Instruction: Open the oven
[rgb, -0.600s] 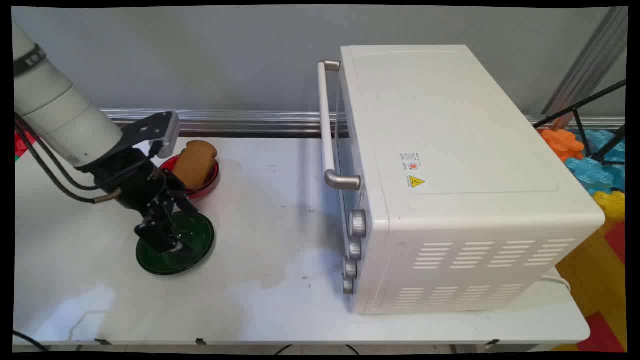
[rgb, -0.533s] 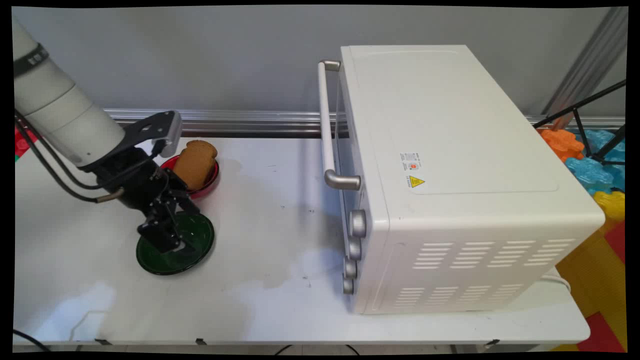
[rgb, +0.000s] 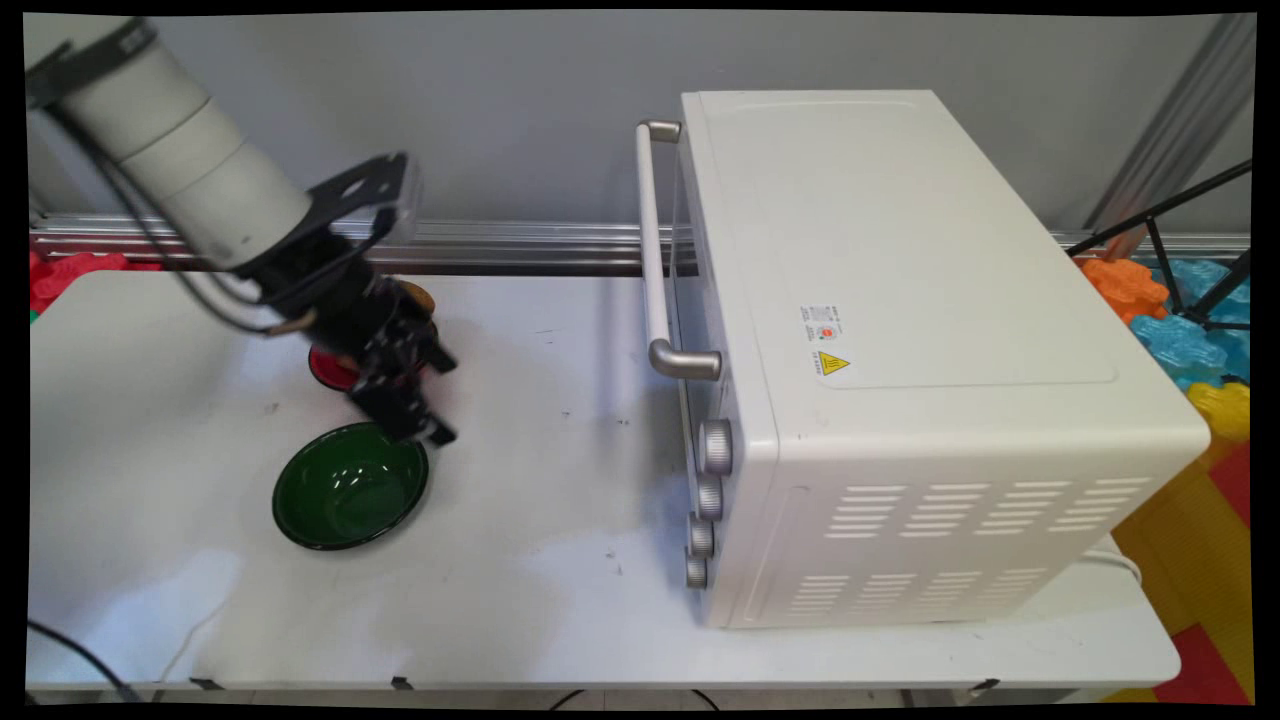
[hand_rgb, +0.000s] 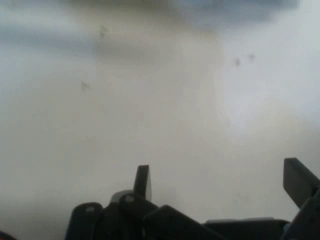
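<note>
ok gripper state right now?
Gripper: open, holding nothing, fingers apart over bare table, by the green bowl.

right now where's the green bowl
In the main view the green bowl sits on the table's near-left part, just below the gripper, with the white oven far to its right.

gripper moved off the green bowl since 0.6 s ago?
Yes. The gripper has swung up and right, from over the green bowl to its far-right rim, toward the oven.
</note>
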